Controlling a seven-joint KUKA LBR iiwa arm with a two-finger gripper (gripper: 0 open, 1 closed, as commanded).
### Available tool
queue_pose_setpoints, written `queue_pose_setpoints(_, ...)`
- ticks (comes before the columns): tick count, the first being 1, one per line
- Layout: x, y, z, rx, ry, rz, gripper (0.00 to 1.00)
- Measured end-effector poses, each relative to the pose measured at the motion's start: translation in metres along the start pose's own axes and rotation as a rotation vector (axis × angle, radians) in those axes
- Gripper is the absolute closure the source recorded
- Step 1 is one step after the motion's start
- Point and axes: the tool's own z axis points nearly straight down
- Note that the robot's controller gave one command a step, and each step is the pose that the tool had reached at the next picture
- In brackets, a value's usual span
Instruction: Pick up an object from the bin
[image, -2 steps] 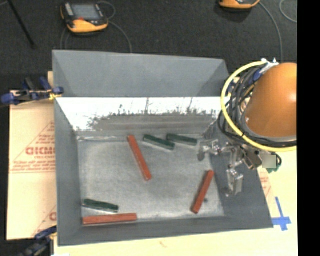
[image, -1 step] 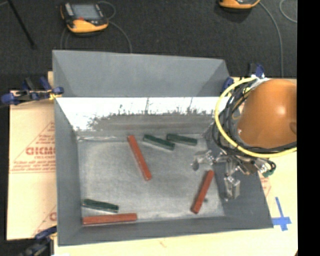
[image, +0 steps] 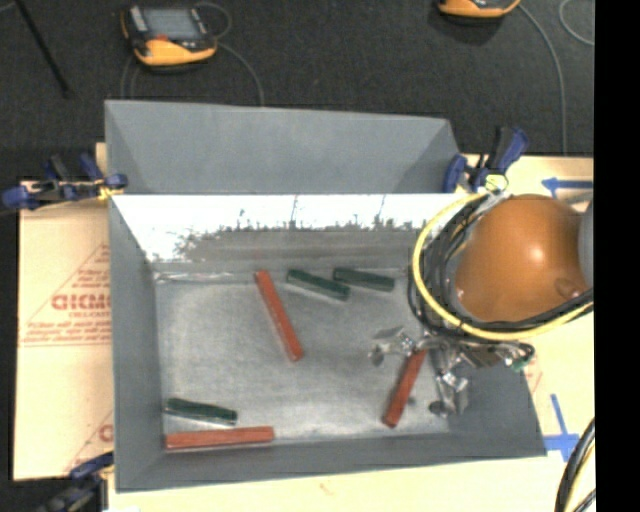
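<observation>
Orange wrist cover, grey bin, dark carpet

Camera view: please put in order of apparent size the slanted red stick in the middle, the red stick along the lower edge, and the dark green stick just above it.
1. Red stick along the lower edge and slanted red stick: about alike, I would not rank them.
2. Dark green stick, clearly shorter.

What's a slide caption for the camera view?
Gripper over a red stick at the right of the grey bin; two more red sticks and three dark green sticks lie scattered.
</observation>
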Motion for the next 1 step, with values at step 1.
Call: queue_pose_setpoints(1,0.0025,-0.0233,0.0599,0.004,-0.002,-0.109,0.00)
